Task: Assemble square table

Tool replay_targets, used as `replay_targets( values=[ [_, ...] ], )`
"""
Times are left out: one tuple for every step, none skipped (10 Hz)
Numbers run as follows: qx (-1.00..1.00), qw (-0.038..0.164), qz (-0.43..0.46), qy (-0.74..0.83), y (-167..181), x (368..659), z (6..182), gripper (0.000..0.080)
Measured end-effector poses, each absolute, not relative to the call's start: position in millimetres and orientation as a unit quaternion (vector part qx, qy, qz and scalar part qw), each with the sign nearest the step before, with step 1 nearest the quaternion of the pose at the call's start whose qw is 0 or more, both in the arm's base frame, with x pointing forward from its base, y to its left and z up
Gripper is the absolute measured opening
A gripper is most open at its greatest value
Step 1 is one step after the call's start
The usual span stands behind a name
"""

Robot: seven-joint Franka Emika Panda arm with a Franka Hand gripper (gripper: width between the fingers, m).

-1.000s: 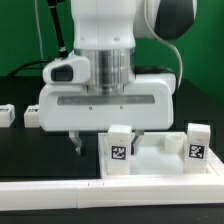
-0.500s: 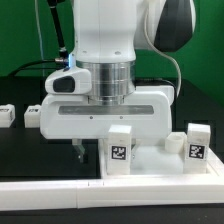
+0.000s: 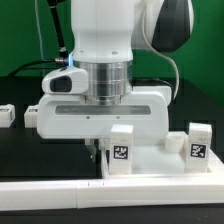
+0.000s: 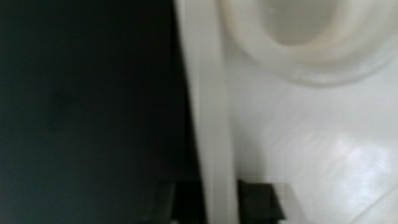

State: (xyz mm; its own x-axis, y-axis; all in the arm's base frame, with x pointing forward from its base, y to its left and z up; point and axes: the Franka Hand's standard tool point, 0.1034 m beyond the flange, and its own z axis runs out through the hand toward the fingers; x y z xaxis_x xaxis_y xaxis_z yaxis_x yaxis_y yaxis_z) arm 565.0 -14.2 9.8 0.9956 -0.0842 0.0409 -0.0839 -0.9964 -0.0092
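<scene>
Clamping the raised rim on the exterior view's left side of the square table top, the end effector is clenched, with a dark fingertip on either face of that rim. Bare black desk lies open beyond that edge. A long white bar runs along the near side. The arm stands upright over the top, wrist pointing straight down. The top lies flat, rim upward. One leg block stands upright just beside the end effector, and another leg block stands toward the exterior view's right, both with tags facing the camera.
</scene>
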Motion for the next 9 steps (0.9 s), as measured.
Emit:
replay_targets(
  values=[
    [-0.999,0.004,-0.021,0.042,-14.2,565.0,9.8,0.0055],
    [-0.999,0.004,-0.021,0.042,-14.2,565.0,9.8,0.0055],
    [-0.999,0.004,-0.021,0.042,-14.2,565.0,9.8,0.0055],
    [-0.999,0.004,-0.021,0.042,-14.2,565.0,9.8,0.0055],
    [-0.999,0.004,-0.02,0.042,-14.3,565.0,9.8,0.0055],
    [-0.999,0.004,-0.02,0.042,-14.2,565.0,9.8,0.0055],
    [-0.999,0.004,-0.02,0.042,-14.3,565.0,9.8,0.0055],
    [-1.0,0.003,-0.02,0.011,-18.3,562.8,10.3,0.0055],
    [-0.999,0.003,-0.017,-0.029,-34.9,556.3,12.7,0.0054]
  ],
)
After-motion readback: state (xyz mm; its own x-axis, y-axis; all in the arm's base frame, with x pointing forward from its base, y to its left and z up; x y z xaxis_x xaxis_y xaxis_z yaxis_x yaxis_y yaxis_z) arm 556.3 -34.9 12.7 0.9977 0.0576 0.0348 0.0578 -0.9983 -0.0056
